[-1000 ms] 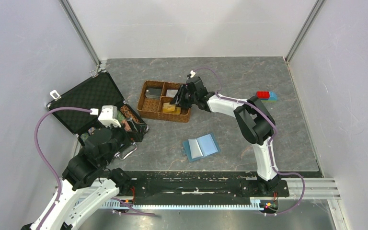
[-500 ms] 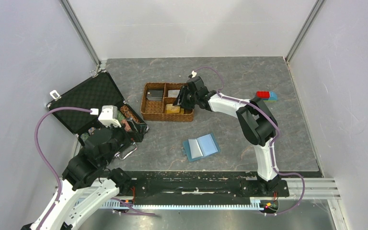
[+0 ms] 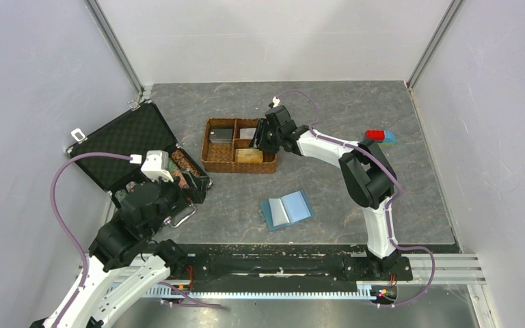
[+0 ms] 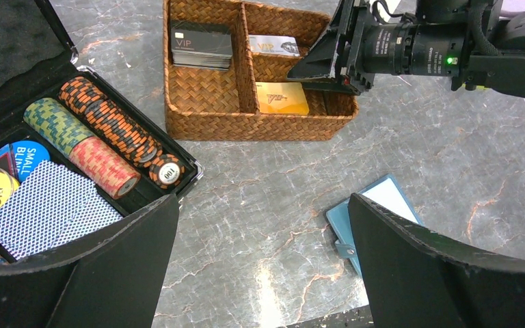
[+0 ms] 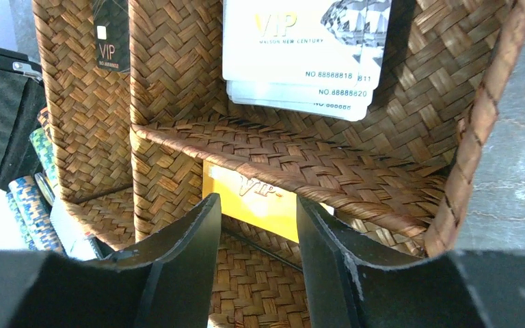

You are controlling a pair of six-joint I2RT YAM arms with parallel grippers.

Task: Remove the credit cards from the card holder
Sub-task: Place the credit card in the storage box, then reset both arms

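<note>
The light-blue card holder [image 3: 287, 209] lies open on the table in front of the tray; its edge also shows in the left wrist view [image 4: 383, 197]. No card shows in it. An orange credit card [image 3: 249, 155] [image 4: 281, 98] [image 5: 256, 195] lies flat in the near right compartment of the wicker tray [image 3: 239, 169]. My right gripper [image 3: 262, 137] [image 5: 258, 203] hovers over that compartment, open, holding nothing. White cards [image 5: 301, 48] and black cards [image 4: 200, 42] lie in the far compartments. My left gripper [image 3: 195, 183] [image 4: 263, 198] is open and empty by the right edge of the black case.
An open black foam-lined case [image 3: 126, 140] at the left holds rows of poker chips [image 4: 109, 123] and a deck of playing cards. Red and blue toy bricks [image 3: 380, 136] sit at the far right. White walls close in the table.
My right gripper has drawn back a little from the near compartment. The tray has swung a bit straighter. The orange card now lies flat and uncovered. The left arm has not moved.
</note>
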